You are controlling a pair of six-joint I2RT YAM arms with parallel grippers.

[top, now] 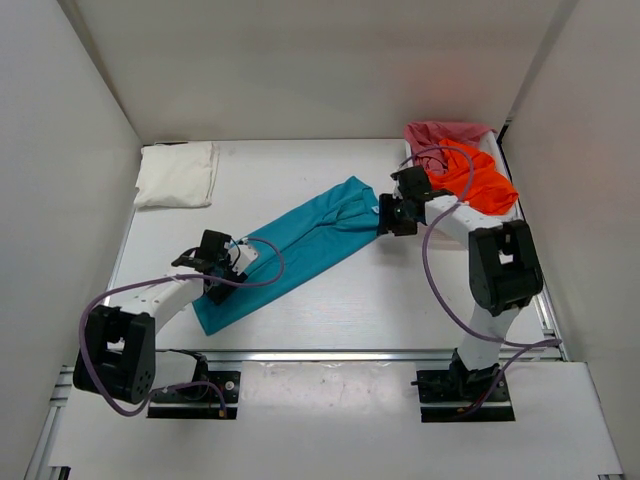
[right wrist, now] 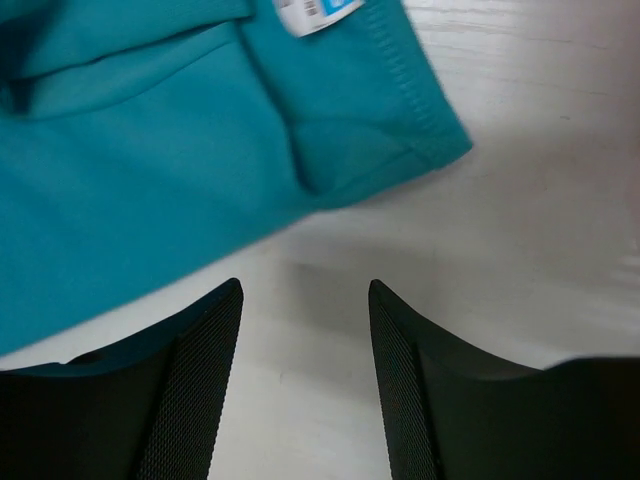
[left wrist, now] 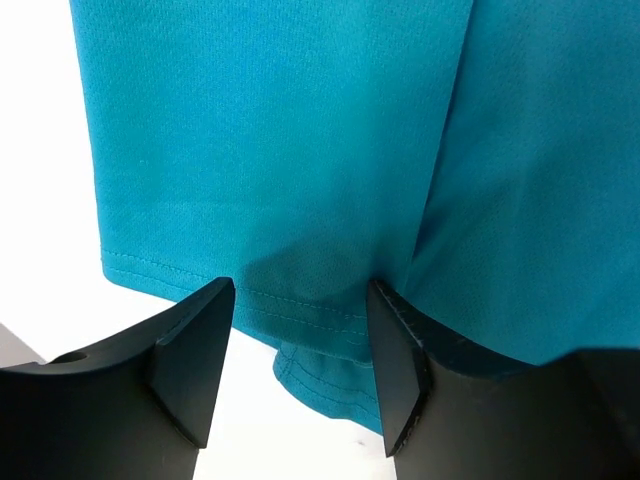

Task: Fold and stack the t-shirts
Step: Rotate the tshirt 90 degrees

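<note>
The teal shirt (top: 300,248) lies across the middle of the table (top: 400,300) as a long slanted band, doubled lengthwise by the look of it, and each arm is at one end.

The left gripper (left wrist: 300,292) hangs low over the hem (left wrist: 300,310). Its fingers are spread, the stitched edge runs under the gap between them, and a second layer peeks out just below. Nothing is pinched. I'd guess it sits there so one squeeze catches both layers.

The right gripper (right wrist: 305,290) is spread too, over bare table and holding nothing. The collar end with its label (right wrist: 320,12) lies just ahead of its fingertips, mostly to their left. Placed like this, the pair look set to lift both ends and bring one onto the other for the crosswise fold.

The white shirt (top: 178,175) lies folded flat in the far left corner, well apart from the left gripper, and is probably the base of the stack. The orange shirt (top: 482,185) and pink shirt (top: 445,132) are heaped right behind the right gripper, close to its arm, not yet folded.

The left arm's cable (top: 272,262) loops out over the teal cloth just beside that gripper and could drag on it as the end comes up. The right gripper has to slide forward to reach the collar, and the orange heap at its back leaves little room to swing.
</note>
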